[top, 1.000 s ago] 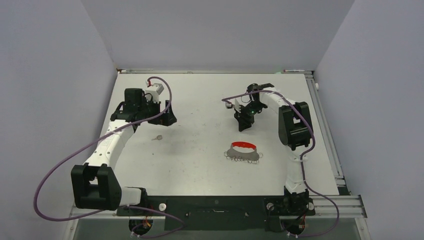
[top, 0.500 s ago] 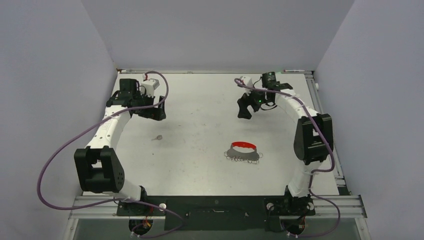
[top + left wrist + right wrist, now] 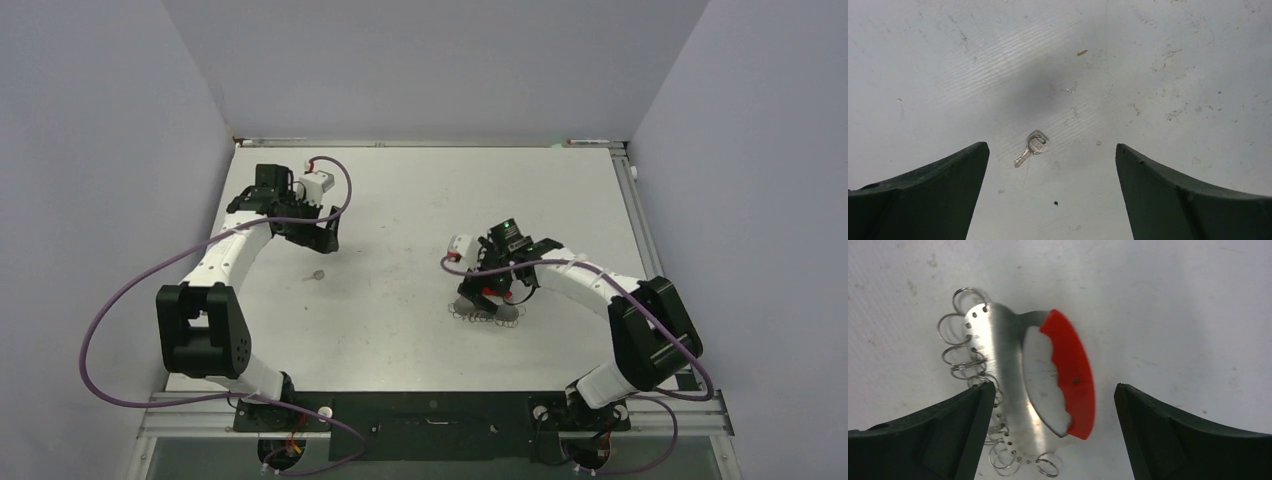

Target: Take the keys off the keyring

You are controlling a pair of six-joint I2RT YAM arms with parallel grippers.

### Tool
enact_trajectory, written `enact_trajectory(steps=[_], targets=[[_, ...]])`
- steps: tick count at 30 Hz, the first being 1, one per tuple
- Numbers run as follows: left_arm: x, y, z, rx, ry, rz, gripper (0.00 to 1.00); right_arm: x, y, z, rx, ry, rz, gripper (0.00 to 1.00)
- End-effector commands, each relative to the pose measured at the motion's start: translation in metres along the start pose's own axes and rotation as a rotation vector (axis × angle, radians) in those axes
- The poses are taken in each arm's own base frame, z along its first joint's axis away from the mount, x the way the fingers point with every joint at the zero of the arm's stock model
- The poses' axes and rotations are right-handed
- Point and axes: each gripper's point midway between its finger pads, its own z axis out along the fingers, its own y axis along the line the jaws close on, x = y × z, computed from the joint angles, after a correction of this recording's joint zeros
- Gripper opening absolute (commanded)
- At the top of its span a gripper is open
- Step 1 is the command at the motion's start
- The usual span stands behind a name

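One small silver key (image 3: pixel 1032 148) with a thin ring through its head lies flat on the table, between and just ahead of my open left gripper (image 3: pixel 1051 147). In the top view this key (image 3: pixel 317 274) sits just in front of the left gripper (image 3: pixel 322 238). The keyring (image 3: pixel 998 355) is a curved metal plate with a red curved piece (image 3: pixel 1070 375) and several wire rings (image 3: pixel 960 357) along its edge; no key shows on them. My right gripper (image 3: pixel 1053 386) hangs open right above it, its fingers straddling the plate. From above, the right gripper (image 3: pixel 490 290) covers most of the keyring (image 3: pixel 497 313).
Grey walls close in the white table (image 3: pixel 400 190) on the left, back and right. Purple cables (image 3: pixel 110 330) loop off both arms. A metal rail (image 3: pixel 650 260) runs along the table's right edge.
The right arm swung from the back of the table down over the keyring, and its gripper opened. The left arm shifted a little and stays open over the key.
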Motion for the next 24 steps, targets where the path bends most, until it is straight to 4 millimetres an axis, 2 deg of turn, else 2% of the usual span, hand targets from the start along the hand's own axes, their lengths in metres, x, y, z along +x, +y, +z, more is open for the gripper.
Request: enact_trajectory(steps=[1, 4, 6, 7, 12, 16, 20, 24], targets=[[-0.017, -0.001, -0.014, 0.019, -0.078, -0.017, 0.96, 0.001, -0.007, 0.009, 0.18, 0.072, -0.167, 0.96], [-0.011, 0.005, -0.015, 0.005, -0.066, -0.016, 0.96, 0.005, 0.003, 0.021, 0.158, 0.1, -0.203, 0.99], [-0.009, 0.005, -0.015, 0.002, -0.064, -0.01, 0.96, 0.005, 0.006, 0.028, 0.143, 0.11, -0.216, 0.95], [-0.006, 0.014, -0.019, -0.012, -0.07, -0.033, 0.96, 0.004, 0.007, 0.03, 0.134, 0.108, -0.219, 0.94], [0.001, 0.017, -0.018, 0.002, -0.063, -0.048, 0.96, -0.01, 0.012, 0.028, 0.045, 0.067, -0.186, 0.9], [-0.001, 0.02, -0.016, 0.026, -0.067, -0.066, 0.96, -0.013, 0.01, 0.027, -0.055, 0.058, -0.14, 0.92], [-0.001, 0.023, -0.016, 0.042, -0.064, -0.075, 0.96, -0.003, 0.011, 0.025, -0.143, 0.1, -0.108, 0.96], [0.001, 0.026, -0.017, 0.044, -0.07, -0.085, 0.96, 0.012, 0.017, 0.019, -0.134, 0.13, -0.102, 1.0]])
